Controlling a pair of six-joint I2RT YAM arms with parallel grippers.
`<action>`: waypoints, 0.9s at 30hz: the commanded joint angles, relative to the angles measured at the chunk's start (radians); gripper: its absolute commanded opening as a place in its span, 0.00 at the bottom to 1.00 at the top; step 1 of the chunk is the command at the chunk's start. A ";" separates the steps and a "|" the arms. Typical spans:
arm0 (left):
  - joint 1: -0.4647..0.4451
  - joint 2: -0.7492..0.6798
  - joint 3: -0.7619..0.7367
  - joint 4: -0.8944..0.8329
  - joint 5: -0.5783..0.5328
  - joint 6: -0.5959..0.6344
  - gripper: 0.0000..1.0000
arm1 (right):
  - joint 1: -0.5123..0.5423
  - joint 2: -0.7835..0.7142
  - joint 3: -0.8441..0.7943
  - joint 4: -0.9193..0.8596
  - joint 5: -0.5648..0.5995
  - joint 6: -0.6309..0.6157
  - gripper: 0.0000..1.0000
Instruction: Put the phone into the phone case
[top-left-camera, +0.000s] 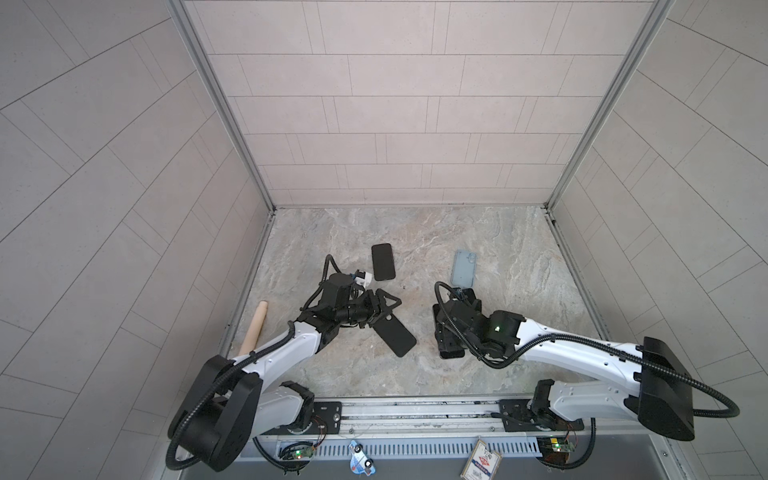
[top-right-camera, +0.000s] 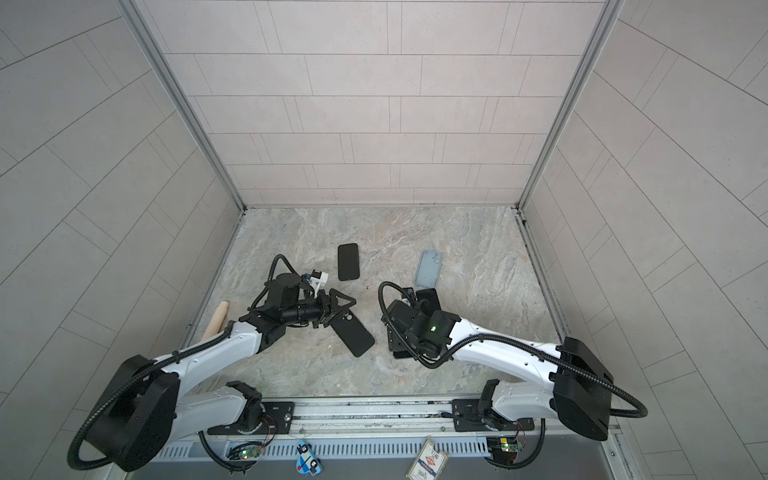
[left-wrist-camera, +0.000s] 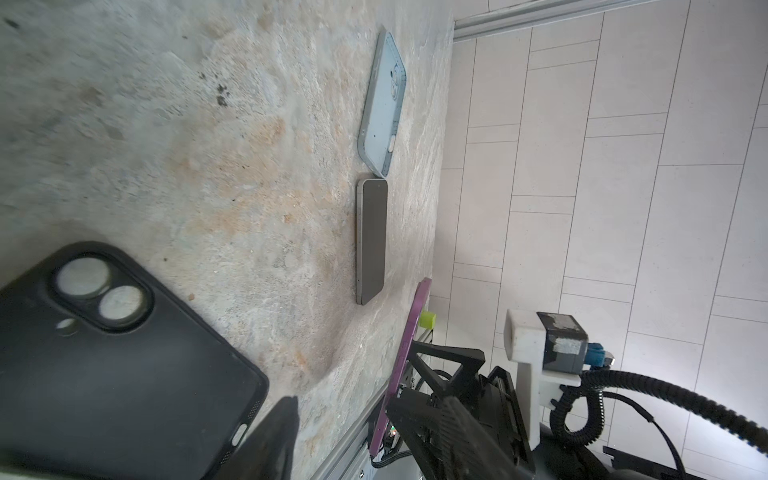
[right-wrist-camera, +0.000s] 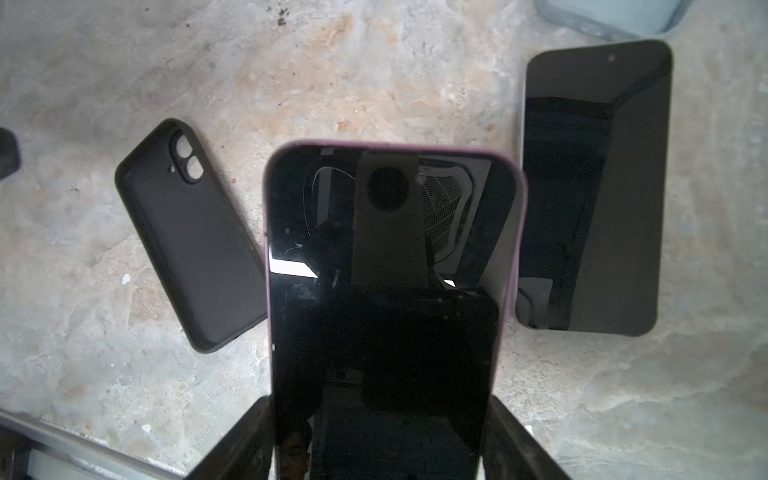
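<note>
In both top views my left fingers (top-left-camera: 397, 303) stand parted and empty over the camera end of the black phone case (top-left-camera: 397, 338), flat on the bench (top-left-camera: 519, 249) left of the middle, toward the near edge. Left wrist view: one of them sits just beside the case's edge. Right wrist view: my right fingers (right-wrist-camera: 237, 444) clamp the purple-edged phone (right-wrist-camera: 390, 291) by its long sides, screen up, off the bench.

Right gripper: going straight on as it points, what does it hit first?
Likely bare marble tabletop between black phone case and grey phone; the purple-edged phone held by the right gripper leads. Depth unclear.
</note>
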 joint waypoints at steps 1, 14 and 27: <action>-0.033 0.043 -0.010 0.191 0.034 -0.090 0.63 | -0.008 -0.009 0.026 0.042 -0.100 -0.133 0.48; -0.131 0.187 0.014 0.352 0.059 -0.173 0.59 | -0.008 -0.003 0.085 0.059 -0.195 -0.194 0.49; -0.177 0.229 0.046 0.375 0.087 -0.180 0.43 | -0.009 0.017 0.123 0.022 -0.186 -0.213 0.49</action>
